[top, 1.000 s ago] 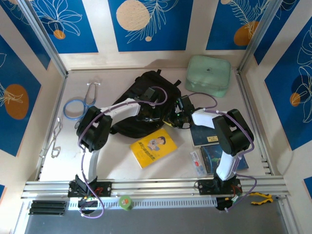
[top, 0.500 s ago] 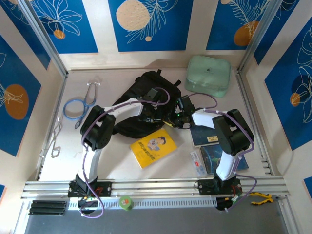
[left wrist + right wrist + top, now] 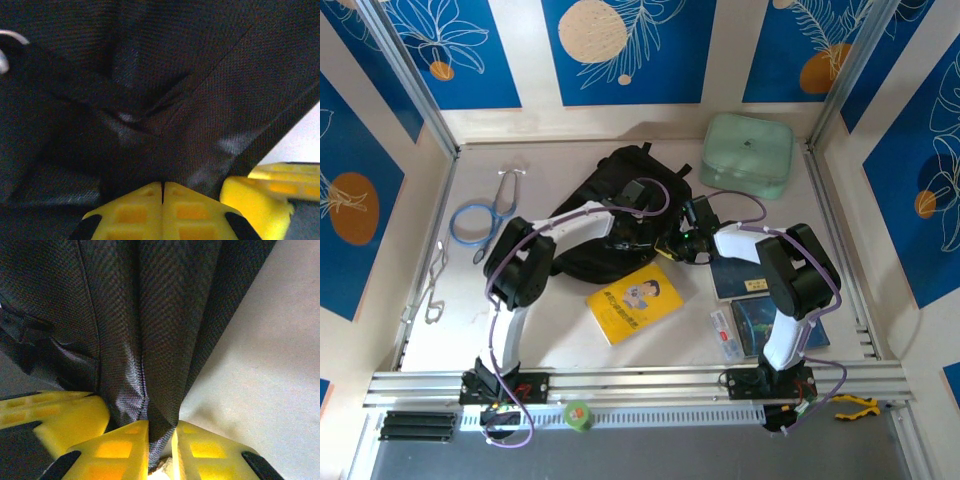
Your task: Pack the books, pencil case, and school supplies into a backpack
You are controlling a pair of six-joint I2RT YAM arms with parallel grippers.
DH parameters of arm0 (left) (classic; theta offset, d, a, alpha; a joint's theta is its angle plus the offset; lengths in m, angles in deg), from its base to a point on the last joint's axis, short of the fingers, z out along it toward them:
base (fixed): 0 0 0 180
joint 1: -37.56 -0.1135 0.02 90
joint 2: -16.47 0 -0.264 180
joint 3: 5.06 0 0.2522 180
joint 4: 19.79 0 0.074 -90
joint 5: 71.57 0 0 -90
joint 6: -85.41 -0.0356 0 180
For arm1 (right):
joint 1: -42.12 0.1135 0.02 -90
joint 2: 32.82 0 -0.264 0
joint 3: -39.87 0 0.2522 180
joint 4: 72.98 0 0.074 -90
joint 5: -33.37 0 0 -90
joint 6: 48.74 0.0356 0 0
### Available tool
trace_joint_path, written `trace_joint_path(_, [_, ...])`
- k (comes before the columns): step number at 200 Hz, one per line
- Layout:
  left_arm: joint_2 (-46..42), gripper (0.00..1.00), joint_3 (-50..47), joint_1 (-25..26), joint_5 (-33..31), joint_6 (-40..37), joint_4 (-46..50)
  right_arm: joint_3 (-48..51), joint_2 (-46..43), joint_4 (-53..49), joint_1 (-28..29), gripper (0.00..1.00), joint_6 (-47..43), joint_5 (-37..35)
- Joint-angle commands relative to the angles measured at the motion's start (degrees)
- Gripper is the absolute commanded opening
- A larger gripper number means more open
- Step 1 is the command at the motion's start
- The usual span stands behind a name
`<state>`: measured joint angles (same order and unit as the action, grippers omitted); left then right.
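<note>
1. Your backpack (image 3: 615,215) is the biggest thing here: a slumped heap of black woven fabric with straps, lying mid-table toward the back. Close up, its weave is coarse and creased into folds
2. The mint-green pouch (image 3: 748,155) sits behind and to the right of the bag and apart from it. It is a padded rectangle with rounded corners
3. The blue book (image 3: 750,325), a thin paperback with a globe-like picture, lies flat at the right front, partly under your right arm (image 3: 798,280)
4. The yellow book (image 3: 634,301), thin and printed with a cartoon figure, lies flat and skewed just in front of the backpack
5. The navy book (image 3: 735,280), small and dark, lies flat just behind the blue one
6. Your right gripper (image 3: 161,432) has its moulded yellow fingers clamped on a pinched fold of the backpack's fabric, beside the pale table (image 3: 260,365)
7. Your left gripper (image 3: 162,192) has its yellow fingers pressed together with only a hairline seam between them, tips against the black fabric. You cannot tell whether any cloth is nipped
8. The pencil case (image 3: 722,334), slim, translucent and whitish with red and blue bits, lies beside the blue book's left edge
</note>
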<state>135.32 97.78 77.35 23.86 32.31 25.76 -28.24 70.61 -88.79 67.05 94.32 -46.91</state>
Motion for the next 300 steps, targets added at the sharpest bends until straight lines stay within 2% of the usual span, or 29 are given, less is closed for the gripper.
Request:
trace_joint_path(1, [-5.84,0.01,-2.91,0.35,-1.04,-1.70,-0.59,1.28,0.32,-2.21,0.18,0.19,0.43,0.60])
trace_joint_path(80, [-11.89,0.00,-8.14,0.30,-3.98,-2.22,3.14,1.26,0.02,-1.80,0.65,0.16,0.73,-0.45])
trace_joint_path(152, [-18.27,0.00,-16.06,0.07,-14.87,1.62,7.81,-0.50,-0.58,-4.76,2.89,0.00,-1.58,-7.65])
trace_joint_path(185, [-23.32,0.00,-20.05,-0.66,-19.46,4.12,9.71,-1.06,-0.36,-5.34,3.37,0.00,-1.03,-10.50])
trace_joint_path(238, [-24.82,0.00,-21.99,-1.24,-16.66,5.15,7.21,-2.05,0.46,-5.19,4.50,0.00,-1.59,-9.84])
trace_joint_path(265, [-27.21,0.00,-21.99,-1.53,-22.83,4.84,11.39,-1.90,0.38,-6.18,4.69,0.00,-0.60,-11.35])
trace_joint_path(300, [-31.22,0.00,-25.03,-2.50,-26.57,4.88,14.78,-2.46,0.45,-6.23,4.69,0.00,0.46,-12.82])
